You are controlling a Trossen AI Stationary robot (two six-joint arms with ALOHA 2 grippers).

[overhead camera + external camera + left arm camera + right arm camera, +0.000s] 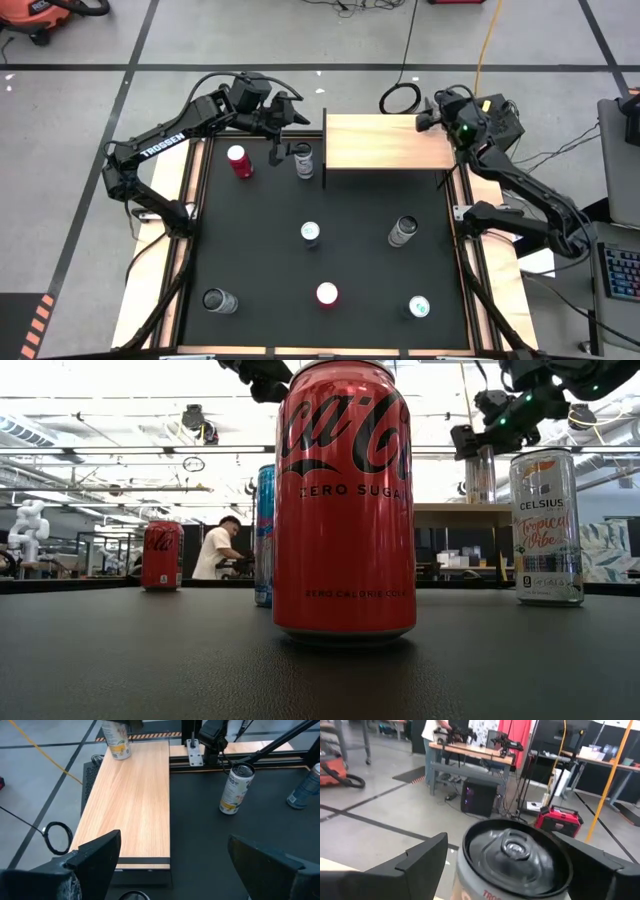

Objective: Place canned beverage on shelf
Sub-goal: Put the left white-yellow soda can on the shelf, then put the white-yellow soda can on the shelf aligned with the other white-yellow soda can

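- my right gripper (427, 120) is at the far right corner of the shelf (385, 145), with its jaws spread wide on either side of a canned beverage (512, 852).
- the can stands upright on the pale board, close to that corner. in my right wrist view i look down on its lid, with a finger on each flank and seemingly not pressing.
- i judge the step in hand to be letting go and backing off. i should draw straight back to the right with the jaws wide so neither finger clips the rim (a nudge this near the edge could send the can off the board).
- my left gripper (175, 842) hangs over the far left part of the black table (260, 260), jaws well apart and holding nothing, facing along the shelf.
- a silver can (304, 160) stands just beside the shelf's left end and near my left gripper, so that looks the likeliest next pick. a red can (238, 160) is a little further left.
- more cans are scattered over the table, well apart: one mid-table (310, 233), one nearer the right side (402, 231), and three along the near edge.
- nothing blocks the straight retreat. a cable loop (400, 98) lies on the floor just beyond the shelf, and a person (215, 550) is far back in the room.
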